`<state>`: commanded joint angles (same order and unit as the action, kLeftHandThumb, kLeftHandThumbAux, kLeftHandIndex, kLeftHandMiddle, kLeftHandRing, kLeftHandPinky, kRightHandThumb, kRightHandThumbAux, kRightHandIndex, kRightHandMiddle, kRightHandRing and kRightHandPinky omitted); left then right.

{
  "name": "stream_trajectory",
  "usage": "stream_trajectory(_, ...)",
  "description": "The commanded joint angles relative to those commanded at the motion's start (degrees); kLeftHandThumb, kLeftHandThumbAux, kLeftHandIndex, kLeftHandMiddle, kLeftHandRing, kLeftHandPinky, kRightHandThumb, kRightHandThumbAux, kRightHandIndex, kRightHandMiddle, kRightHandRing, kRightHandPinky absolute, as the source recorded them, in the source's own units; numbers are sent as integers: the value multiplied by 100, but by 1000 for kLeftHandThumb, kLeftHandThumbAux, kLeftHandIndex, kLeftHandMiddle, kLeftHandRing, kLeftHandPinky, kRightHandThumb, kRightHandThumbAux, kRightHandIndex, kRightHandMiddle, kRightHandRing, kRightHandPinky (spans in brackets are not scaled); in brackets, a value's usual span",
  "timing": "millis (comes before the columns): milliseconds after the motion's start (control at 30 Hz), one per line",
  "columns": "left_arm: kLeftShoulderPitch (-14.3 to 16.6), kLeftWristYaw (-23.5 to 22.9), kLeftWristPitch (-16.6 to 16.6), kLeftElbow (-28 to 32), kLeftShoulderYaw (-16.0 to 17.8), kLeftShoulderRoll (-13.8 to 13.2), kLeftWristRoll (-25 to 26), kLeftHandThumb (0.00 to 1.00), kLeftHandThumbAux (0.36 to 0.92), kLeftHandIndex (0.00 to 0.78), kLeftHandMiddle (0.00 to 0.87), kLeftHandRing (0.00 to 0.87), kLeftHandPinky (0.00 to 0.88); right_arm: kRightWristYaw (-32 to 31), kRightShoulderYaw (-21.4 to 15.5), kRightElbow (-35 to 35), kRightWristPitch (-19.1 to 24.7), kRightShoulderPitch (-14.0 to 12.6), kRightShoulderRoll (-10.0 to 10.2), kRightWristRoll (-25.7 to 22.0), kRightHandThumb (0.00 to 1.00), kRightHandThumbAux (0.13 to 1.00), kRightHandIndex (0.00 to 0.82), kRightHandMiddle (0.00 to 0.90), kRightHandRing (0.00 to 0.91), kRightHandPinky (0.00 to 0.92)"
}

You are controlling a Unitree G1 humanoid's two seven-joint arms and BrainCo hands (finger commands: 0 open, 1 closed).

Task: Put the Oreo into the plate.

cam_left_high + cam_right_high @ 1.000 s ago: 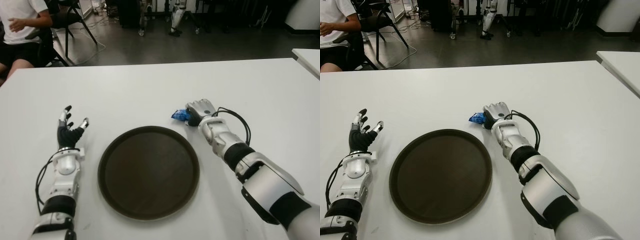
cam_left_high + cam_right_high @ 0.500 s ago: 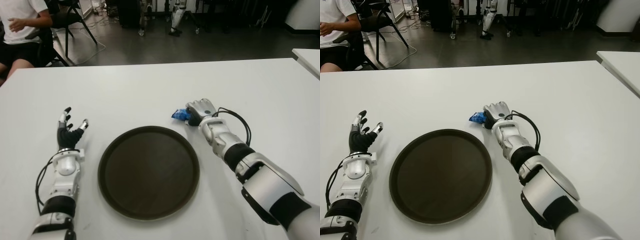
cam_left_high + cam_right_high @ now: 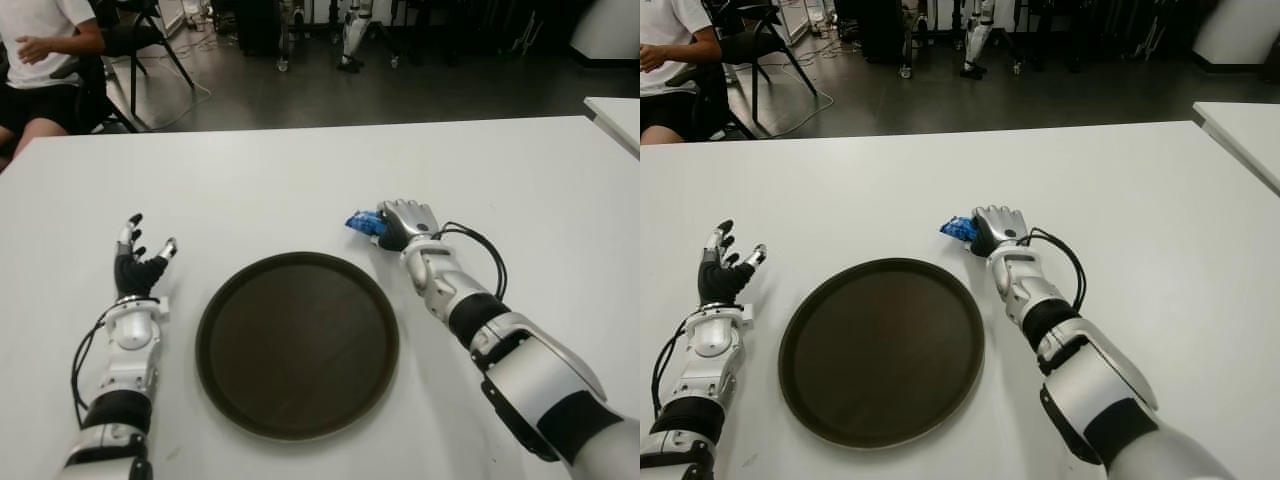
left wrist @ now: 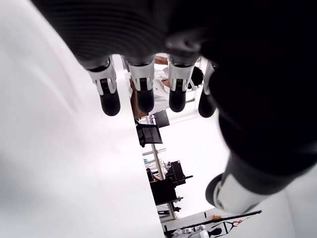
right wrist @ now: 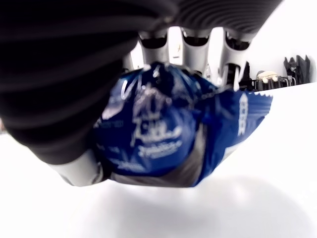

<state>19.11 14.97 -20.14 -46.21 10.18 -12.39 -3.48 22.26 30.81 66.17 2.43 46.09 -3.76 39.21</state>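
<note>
A small blue Oreo packet (image 3: 361, 222) is gripped in the right hand (image 3: 403, 222), whose fingers (image 5: 193, 47) curl over the wrapper, one end sticking out past the fingertips toward the robot's left. The packet is just above the white table (image 3: 300, 180). Just nearer the robot and to the left of this hand lies a round dark brown plate (image 3: 297, 343), bare. To the plate's left the left hand (image 3: 140, 262) shows, fingers spread and holding nothing
</note>
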Motion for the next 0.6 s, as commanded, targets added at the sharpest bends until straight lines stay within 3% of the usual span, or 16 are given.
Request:
stream_trajectory(267, -8, -13, 40, 34, 25, 24, 34, 0, 770, 16, 5, 0, 1, 13, -115, -80, -133, -41, 0, -80, 711, 713, 440, 784, 787, 781)
stream_trajectory(433, -5, 25, 49, 49, 10, 25, 2, 0, 714, 24, 4, 0, 0, -76, -262, -127, -191, -63, 24, -220, 712, 713, 440, 787, 787, 779)
stream_trajectory(600, -8, 22, 48, 55, 14, 29, 11, 0, 718, 21, 5, 0, 0, -65, -388, -146, -221, -82, 54, -360, 712, 713, 440, 774, 767, 772)
